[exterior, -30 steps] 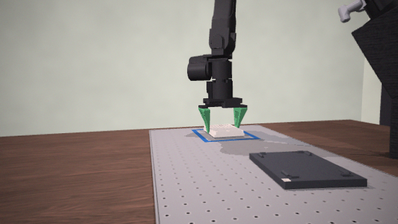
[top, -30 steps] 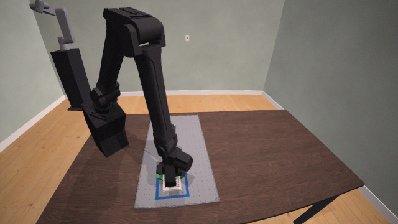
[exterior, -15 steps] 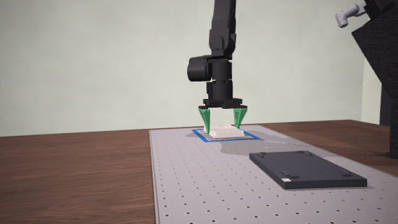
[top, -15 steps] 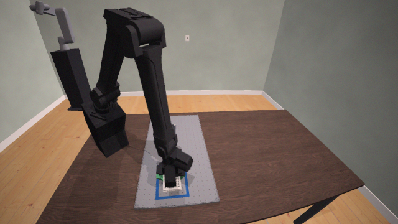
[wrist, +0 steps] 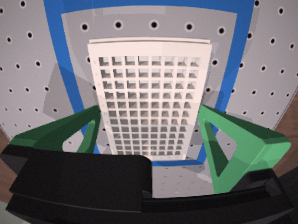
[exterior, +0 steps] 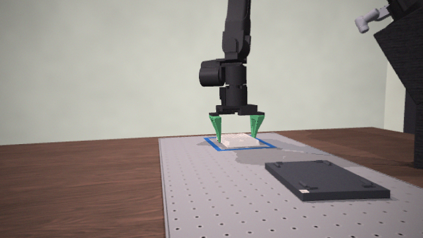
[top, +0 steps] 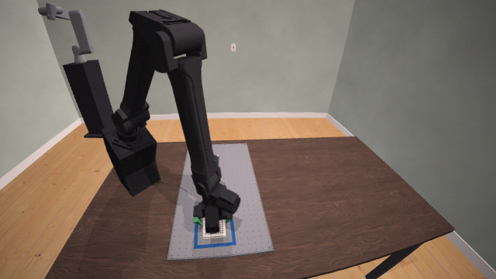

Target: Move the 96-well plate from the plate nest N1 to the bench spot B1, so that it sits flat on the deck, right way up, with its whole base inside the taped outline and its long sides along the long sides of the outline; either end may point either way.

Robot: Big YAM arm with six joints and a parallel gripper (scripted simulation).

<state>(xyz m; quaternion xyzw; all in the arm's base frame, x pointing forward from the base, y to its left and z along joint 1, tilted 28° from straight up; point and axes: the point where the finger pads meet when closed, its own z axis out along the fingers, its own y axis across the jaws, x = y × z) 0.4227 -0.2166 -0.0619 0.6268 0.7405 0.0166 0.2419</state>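
Observation:
The white 96-well plate [wrist: 150, 100] lies flat and right way up on the grey deck, inside the blue taped outline [wrist: 150, 3], its long sides along the outline's long sides. It also shows in the exterior view [exterior: 239, 140] and the top view [top: 215, 232]. My gripper [exterior: 236, 130] stands straight over the plate with its green fingers open, one on each long side of the plate. A narrow gap shows between each fingertip and the plate's side in the wrist view [wrist: 150, 137].
The dark, empty plate nest [exterior: 326, 179] lies on the perforated deck, nearer the exterior camera. The arm's black base block [top: 132, 163] stands at the table's left edge. A dark column [exterior: 406, 66] stands at the right.

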